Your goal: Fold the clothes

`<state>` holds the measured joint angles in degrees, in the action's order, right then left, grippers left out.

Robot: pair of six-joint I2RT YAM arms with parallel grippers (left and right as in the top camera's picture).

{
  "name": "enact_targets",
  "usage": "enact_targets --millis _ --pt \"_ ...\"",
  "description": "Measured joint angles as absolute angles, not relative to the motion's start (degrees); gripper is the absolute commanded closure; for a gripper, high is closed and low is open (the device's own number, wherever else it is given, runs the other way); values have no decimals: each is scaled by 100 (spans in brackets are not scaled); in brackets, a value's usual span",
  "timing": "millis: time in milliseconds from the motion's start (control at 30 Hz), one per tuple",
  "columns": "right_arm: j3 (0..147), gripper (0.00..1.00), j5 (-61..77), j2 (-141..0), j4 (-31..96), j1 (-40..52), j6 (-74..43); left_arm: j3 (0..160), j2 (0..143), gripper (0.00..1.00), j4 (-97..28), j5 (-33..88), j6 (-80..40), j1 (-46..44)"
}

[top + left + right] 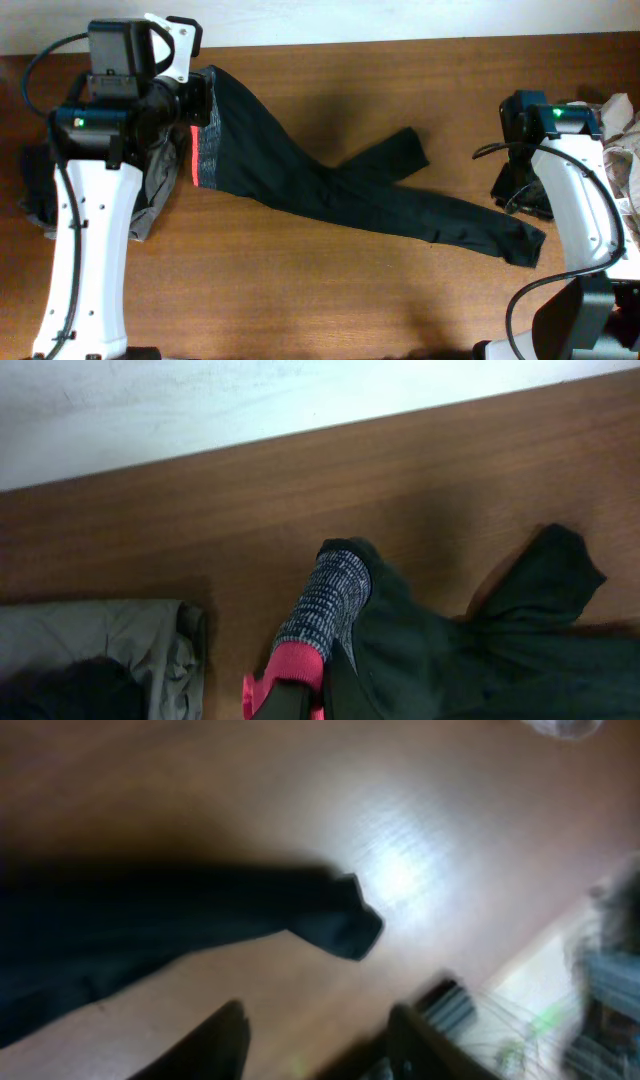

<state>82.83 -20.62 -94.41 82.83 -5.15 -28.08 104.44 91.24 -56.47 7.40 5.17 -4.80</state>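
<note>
Brown wooden table (330,290) fills nearly every view, with a strip of white wall (400,18) along the top edge of the overhead frame. Long black leggings (330,180) lie spread across it on a slant, from the upper left down to the lower right. One leg reaches its cuff (522,245) near the right arm. The other leg is shorter in the picture and bends up toward the middle, ending at about centre frame.

The grey waistband (205,150) sits at the upper left, with its bright red-orange lining (192,155) showing as a narrow stripe on the left edge. The left gripper (195,100) is at the top of the waistband. In the left wrist view its jaws are pinched together at the bottom edge on the red-orange lining (290,665), and the grey band rises from them, lifted and tilted over the black cloth.

A grey-beige garment (150,200) lies crumpled under the left arm at the left of the overhead frame, beside a dark one (35,190) at the edge. Pale clothes (620,140) are heaped at the far right.

The right wrist view is blurred. The right gripper (320,1050) hangs above bare wood with its fingers (215,1040) about half open and nothing between them. The black cuff lies just above them in the frame, apart from both.
</note>
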Motion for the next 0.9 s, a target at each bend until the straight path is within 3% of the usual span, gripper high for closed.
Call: enact_targets --millis 167,400,900 --pt "8285 33 -987 -9441 7085 -515 -1850 10447 9131 100 -5625 679 517 -480" --pt "8294 37 779 -9607 5336 -475 -672 10447 9131 100 -5605 657 517 -480" --pt "8307 39 1789 -11972 3114 -58 -99 10447 9131 100 -5531 655 517 -480"
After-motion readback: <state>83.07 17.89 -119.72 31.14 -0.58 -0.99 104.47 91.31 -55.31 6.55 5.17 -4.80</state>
